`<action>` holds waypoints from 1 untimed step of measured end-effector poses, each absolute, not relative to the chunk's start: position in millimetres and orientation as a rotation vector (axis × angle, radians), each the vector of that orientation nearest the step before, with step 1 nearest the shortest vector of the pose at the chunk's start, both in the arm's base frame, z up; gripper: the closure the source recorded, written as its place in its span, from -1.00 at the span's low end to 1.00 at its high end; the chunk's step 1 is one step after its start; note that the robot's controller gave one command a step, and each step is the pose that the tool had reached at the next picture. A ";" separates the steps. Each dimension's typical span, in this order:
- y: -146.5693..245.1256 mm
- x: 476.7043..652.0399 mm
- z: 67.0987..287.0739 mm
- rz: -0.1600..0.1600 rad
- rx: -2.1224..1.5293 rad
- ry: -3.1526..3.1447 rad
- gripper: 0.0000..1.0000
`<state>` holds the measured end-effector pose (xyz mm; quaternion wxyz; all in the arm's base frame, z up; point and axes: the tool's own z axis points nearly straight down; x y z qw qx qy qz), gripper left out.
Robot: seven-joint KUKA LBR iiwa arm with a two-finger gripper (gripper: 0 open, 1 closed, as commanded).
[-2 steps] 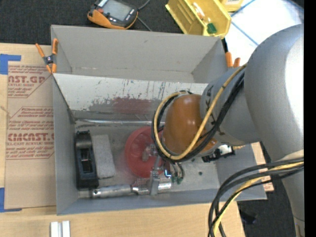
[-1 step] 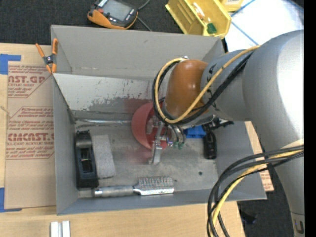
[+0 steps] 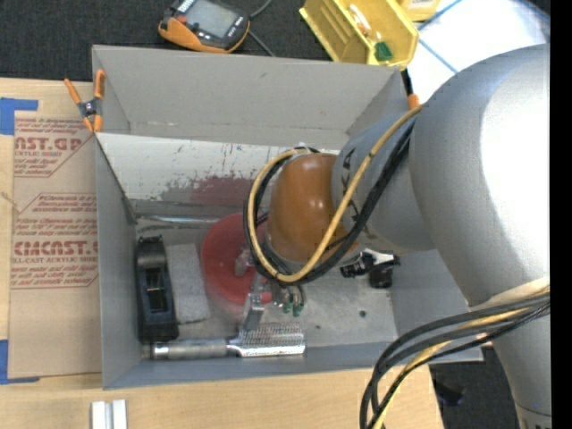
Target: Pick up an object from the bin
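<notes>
The big silver arm [image 3: 483, 177] comes in from the right, and its gripper [image 3: 270, 300] hangs in the middle of the grey bin [image 3: 223, 88], at the right edge of 1 red round thing [image 3: 222, 256] and just above 1 brush [image 3: 268, 340] by the bottom wall. I cannot tell if the gripper is open or closed. 1 black boxy thing [image 3: 154, 289] lies at the left and 1 small black piece [image 3: 374, 268] at the right.
</notes>
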<state>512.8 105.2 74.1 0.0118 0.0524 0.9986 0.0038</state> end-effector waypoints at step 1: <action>52.4 571.0 69.3 0.004 0.182 3.122 -1.00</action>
